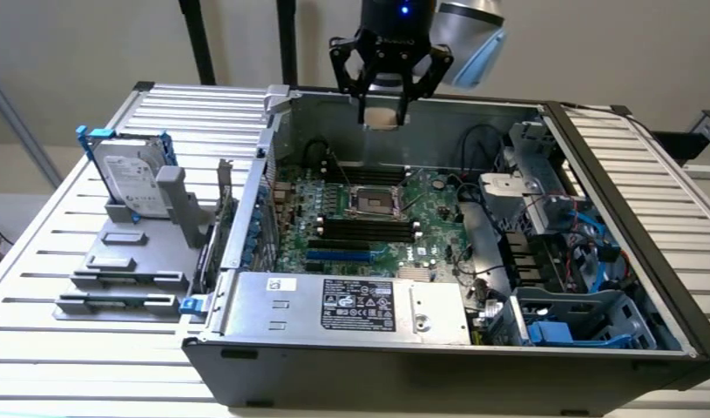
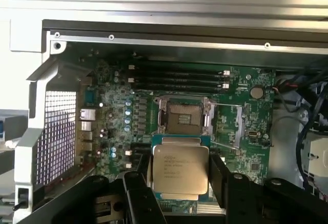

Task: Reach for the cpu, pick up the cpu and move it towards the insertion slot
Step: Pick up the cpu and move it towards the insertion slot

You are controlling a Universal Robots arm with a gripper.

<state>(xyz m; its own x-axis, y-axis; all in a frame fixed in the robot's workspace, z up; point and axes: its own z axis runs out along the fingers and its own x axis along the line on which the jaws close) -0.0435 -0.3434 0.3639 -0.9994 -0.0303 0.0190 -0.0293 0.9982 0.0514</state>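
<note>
Silver-topped cpu (image 2: pixel 180 170) hangs clamped by its edges in the jaws of the gripper (image 1: pixel 382 116), above the board and short of the slot (image 2: pixel 184 119). Any tilt or misalignment over the socket could damage its contacts.

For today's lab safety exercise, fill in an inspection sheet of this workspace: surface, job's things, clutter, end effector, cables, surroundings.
Surface: slatted metal table carrying an open computer case.
Job's things: cpu held in the air above the board; slot on the green board, unfilled, dark centre showing.
Clutter: hard drive upright in a grey holder on the exterior view's left; grey brackets beside it.
End effector: end effector closed on the cpu, above the case's far wall.
Cables: black and blue cables inside the case, on the exterior view's right.
Surroundings: pale wall, dark poles behind.
</note>
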